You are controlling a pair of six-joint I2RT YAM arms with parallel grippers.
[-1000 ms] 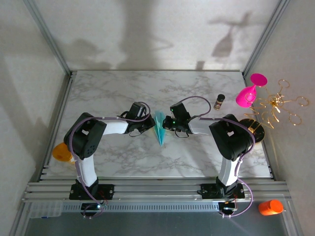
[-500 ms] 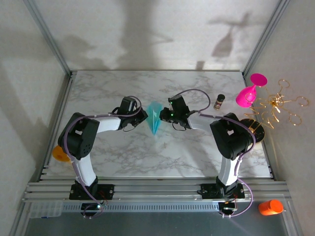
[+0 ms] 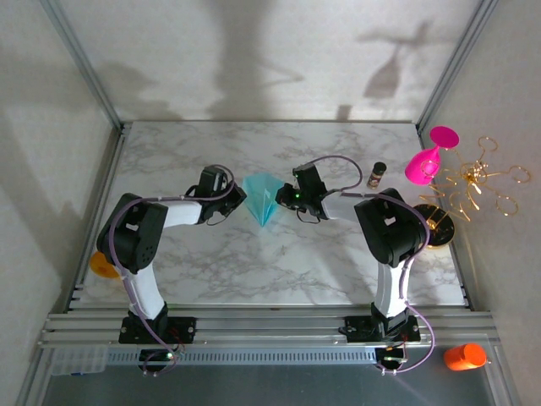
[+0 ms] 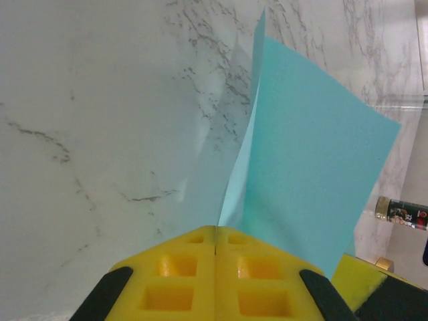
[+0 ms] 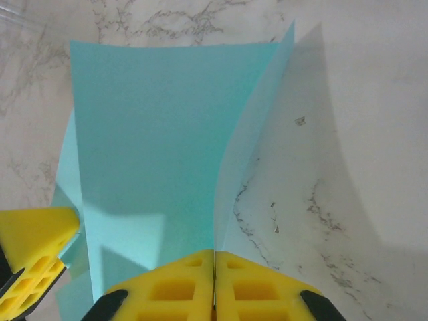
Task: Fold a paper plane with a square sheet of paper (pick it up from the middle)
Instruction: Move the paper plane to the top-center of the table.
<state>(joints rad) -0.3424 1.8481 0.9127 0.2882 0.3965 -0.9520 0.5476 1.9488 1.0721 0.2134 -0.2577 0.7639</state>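
Note:
The teal-blue paper plane (image 3: 262,199) hangs between both grippers over the middle of the marble table (image 3: 254,271), its point toward the arms and its wings spread into a fan. My left gripper (image 3: 239,196) is shut on the left wing's edge, and the right gripper (image 3: 283,196) is shut on the right wing's edge. In the left wrist view the yellow jaws (image 4: 215,231) meet on a thin fold of the paper plane (image 4: 314,167). The right wrist view shows its jaws (image 5: 214,254) closed on the paper plane (image 5: 147,154), with a yellow finger (image 5: 33,234) of the left gripper beside it.
A pink goblet (image 3: 427,161), a small dark bottle (image 3: 377,174) and a gold wire stand (image 3: 473,182) sit at the right rear. An orange object (image 3: 106,262) lies at the left edge. The bottle (image 4: 401,212) shows beyond the paper in the left wrist view.
Both grippers have moved toward the back of the table and slightly apart. The plane went from a slim dart to a wider fan, its wings pulled open.

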